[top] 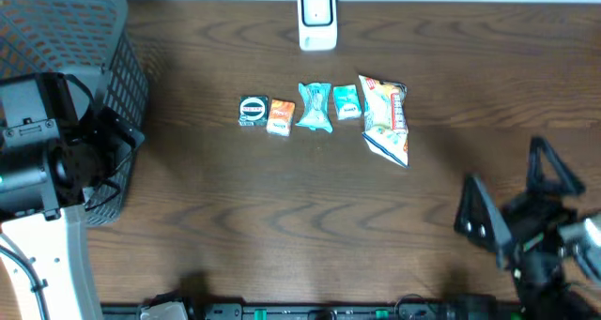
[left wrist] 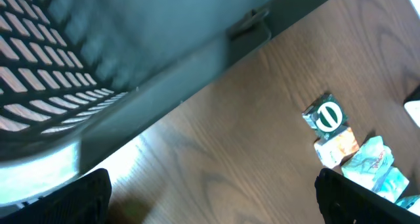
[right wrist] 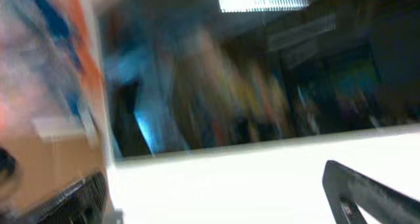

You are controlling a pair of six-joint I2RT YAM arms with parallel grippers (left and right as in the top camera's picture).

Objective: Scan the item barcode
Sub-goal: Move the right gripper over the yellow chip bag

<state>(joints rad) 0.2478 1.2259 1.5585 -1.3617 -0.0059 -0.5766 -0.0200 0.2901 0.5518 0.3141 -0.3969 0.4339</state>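
Table [top: 282, 226]: dark wood-grain top, carrying everything listed below.
Barcode scanner [top: 317, 20]: white unit, standing at the middle of the table's far edge, well apart from both grippers.
Item row [top: 324, 123]: five packets lying flat in a line on the table, on the near side of the scanner; no finger is touching any of them.
Round-label packet [top: 253, 111]: dark green with a white ring, lying at the left end of the row; also showing in the left wrist view.
Orange packet [top: 280, 116]: lying just beside the round-label packet, on its right.
Teal wrapper [top: 315, 107]: pinched at the waist, occupying the middle of the row.
Small teal packet [top: 346, 102]: sitting between the teal wrapper and the snack bag.
Snack bag [top: 385, 118]: white, orange and red, the largest piece, closing the right end of the row and reaching nearer than the rest.
Basket [top: 56, 29]: grey mesh, sitting at the far left corner of the table.
Left gripper [left wrist: 211, 184]: hanging close by the basket's rim, its camera facing the left end of the row; fingers [left wrist: 85, 198] standing wide apart, released, grasping nothing.
Right gripper [top: 500, 162]: hovering over the near right part of the table, well apart from the row; fingers [top: 476, 212] spreading wide, released, grasping nothing.
Right wrist view: blurring heavily; showing only dark finger edges at the lower corners and an indistinct background.
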